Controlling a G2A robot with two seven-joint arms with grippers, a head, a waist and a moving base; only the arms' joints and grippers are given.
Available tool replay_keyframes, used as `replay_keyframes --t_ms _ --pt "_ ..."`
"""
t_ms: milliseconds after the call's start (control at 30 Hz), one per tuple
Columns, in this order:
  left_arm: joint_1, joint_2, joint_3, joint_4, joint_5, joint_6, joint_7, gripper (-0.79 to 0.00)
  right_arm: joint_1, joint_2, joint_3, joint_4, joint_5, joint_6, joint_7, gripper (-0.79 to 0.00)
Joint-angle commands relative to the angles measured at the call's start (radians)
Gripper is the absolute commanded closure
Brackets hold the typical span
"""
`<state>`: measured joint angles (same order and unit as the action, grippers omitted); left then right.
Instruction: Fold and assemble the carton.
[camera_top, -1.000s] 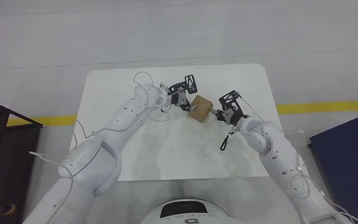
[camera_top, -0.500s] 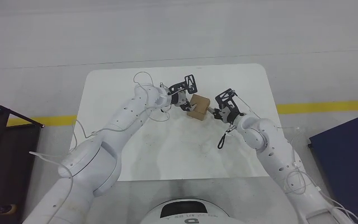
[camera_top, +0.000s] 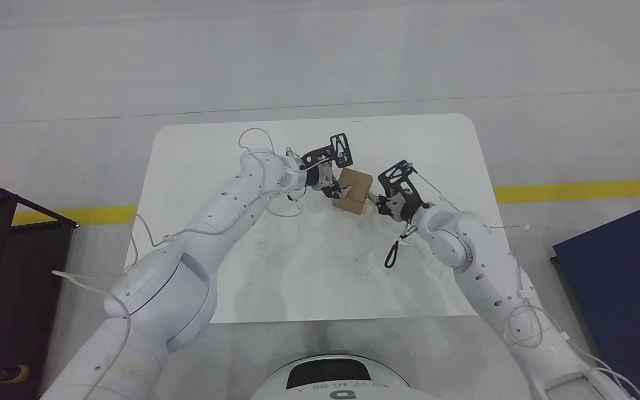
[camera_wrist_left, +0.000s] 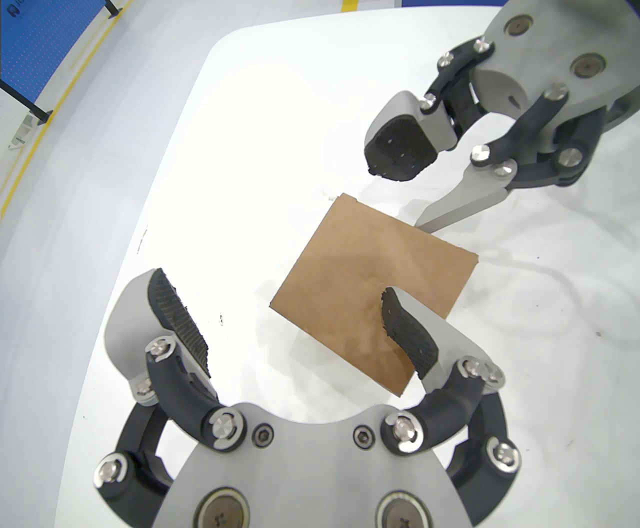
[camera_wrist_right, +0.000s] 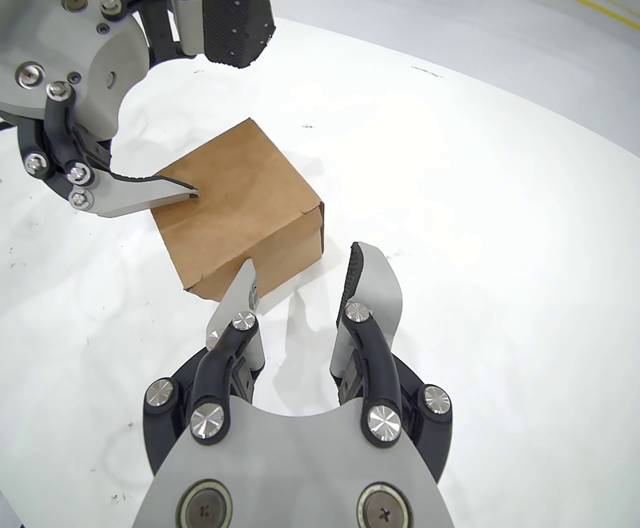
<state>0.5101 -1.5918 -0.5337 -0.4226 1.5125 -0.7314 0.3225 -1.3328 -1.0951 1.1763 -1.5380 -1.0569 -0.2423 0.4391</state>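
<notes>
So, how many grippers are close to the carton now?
2. The left gripper is open at one side of the carton, with one fingertip at its top face. The right gripper is open at the opposite side. None seems hidden.

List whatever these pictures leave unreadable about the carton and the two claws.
- Carton underside: it sits on the table, every view.
- Its seams and flaps, top view: too small.
- Left claw contact with the carton, left wrist view: one finger overlaps the top face; pressing or hovering is unclear.
- Right claw, left wrist view: one fingertip is hidden behind the carton.
</notes>
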Motion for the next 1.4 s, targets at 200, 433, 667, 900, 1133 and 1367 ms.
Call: replay_keyframes --t_ms 200,433,667,900,1133,1367 --pt "0.000 0.000 0.000 0.000 0.000 0.000 0.000 -0.785 0.003 -0.004 -0.010 -0.006 -0.007 -0.001 0.004 -0.369" --pt "0.000 0.000 0.000 0.000 0.000 0.000 0.000 -0.785 0.010 -0.010 -0.021 0.002 -0.009 0.006 0.006 -0.363" --pt "0.007 0.018 -0.042 -0.021 -0.046 0.029 0.024 -0.785 -0.014 -0.004 0.044 -0.026 0.033 0.023 -0.013 -0.345" --pt "0.009 0.084 -0.137 -0.044 -0.096 0.028 0.057 -0.785 -0.097 0.012 0.165 -0.130 0.178 -0.035 -0.012 -0.314" --pt "0.056 0.133 -0.207 -0.095 -0.122 0.112 -0.128 -0.785 -0.159 0.021 0.206 -0.242 0.288 -0.121 0.057 -0.243" --pt "0.131 0.156 -0.229 -0.231 -0.119 0.134 -0.285 -0.785 -0.074 0.009 0.114 -0.207 0.251 -0.028 0.147 -0.246"
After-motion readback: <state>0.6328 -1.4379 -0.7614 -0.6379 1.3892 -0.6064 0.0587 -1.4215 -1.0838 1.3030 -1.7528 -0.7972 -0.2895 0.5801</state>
